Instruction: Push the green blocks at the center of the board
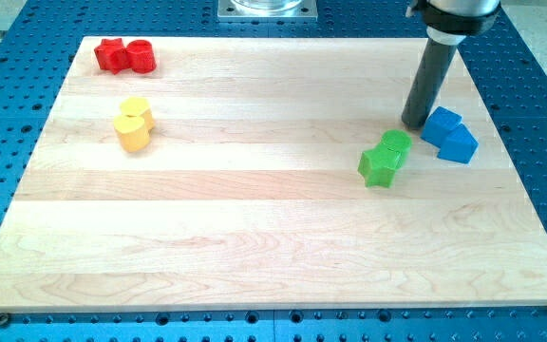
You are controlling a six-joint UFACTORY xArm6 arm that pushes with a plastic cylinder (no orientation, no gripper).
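Green blocks: a star-like one (379,165) and a rounder one (396,144), touching, right of board centre on the wooden board (254,237). My tip (414,123) sits just up-right of the round green block, close, contact unclear; blue blocks (449,135) just to its right. No jaws on this rod, nothing held. Red blocks (125,56) at the view's top left, yellow blocks (134,123) below them, well apart from the tip.

Wooden worktop (254,237). Far-left corner: red blocks (125,56). Left edge: yellow blocks (134,124). Right side: green star block (379,165) touching green cylinder (396,144); blue blocks (449,134) beside. My tip (414,124) between green cylinder and blue blocks.
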